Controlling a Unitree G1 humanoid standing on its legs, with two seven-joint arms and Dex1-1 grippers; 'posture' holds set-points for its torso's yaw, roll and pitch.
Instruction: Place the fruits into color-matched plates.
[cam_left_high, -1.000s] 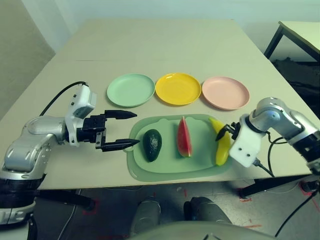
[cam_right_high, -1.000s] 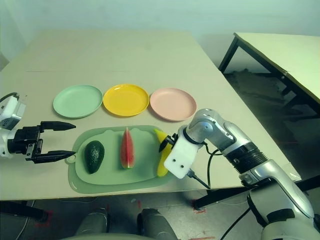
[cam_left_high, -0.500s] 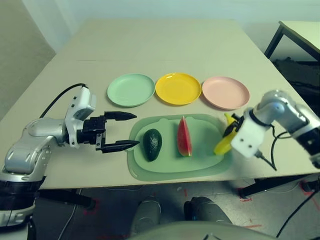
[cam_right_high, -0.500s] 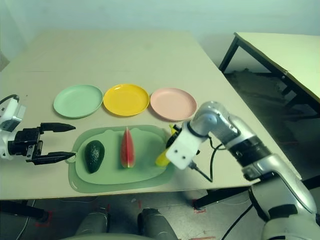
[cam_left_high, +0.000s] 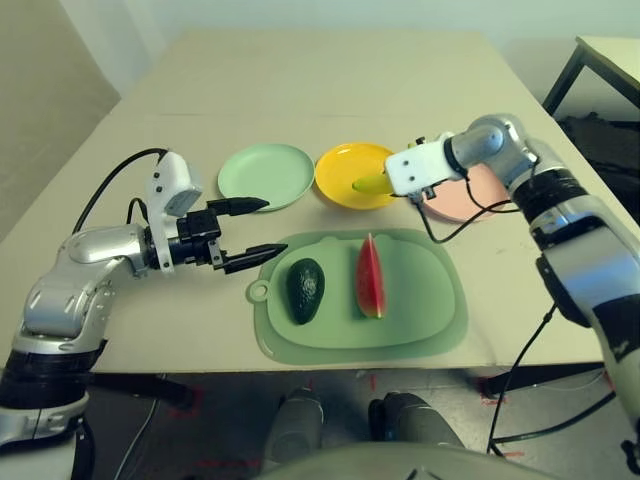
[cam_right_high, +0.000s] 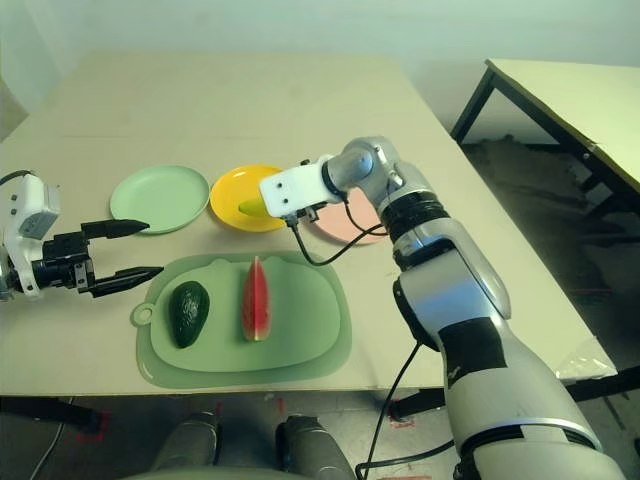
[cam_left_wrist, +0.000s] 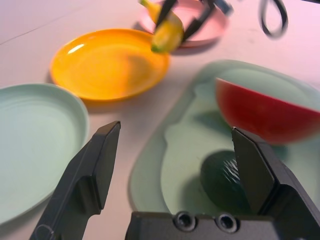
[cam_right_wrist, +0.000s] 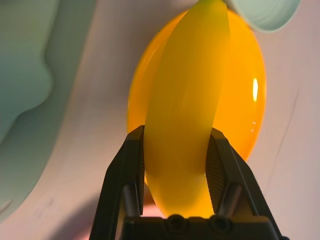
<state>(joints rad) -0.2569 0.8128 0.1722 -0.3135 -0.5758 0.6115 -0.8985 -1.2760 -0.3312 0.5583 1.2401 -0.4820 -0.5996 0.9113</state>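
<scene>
Right wrist view: banana (cam_right_wrist: 182, 110) clamped between the fingers of the right gripper (cam_right_wrist: 178, 129), a pad on each side, jaws spread by its width; its far part reaches out past the fingertips, over the yellow plate (cam_right_wrist: 245, 100); its far end is cut off. Left wrist view: left gripper's (cam_left_wrist: 176, 126) fingers wide apart, nothing held; avocado (cam_left_wrist: 222, 180) partly covered by one finger; banana seen above the table between the right gripper's blurred fingers, pink plate (cam_left_wrist: 215, 35) behind them. Left eye view: avocado near the left gripper's fingertips, watermelon wedge (cam_left_high: 370, 280) farther from them, both on the cutting mat (cam_left_high: 430, 345); mint green plate (cam_left_high: 265, 175) also near those fingertips. Right eye view: second table (cam_right_high: 580, 90) included; the grip and most of the banana hidden by the white wrist housing (cam_right_high: 295, 190).
</scene>
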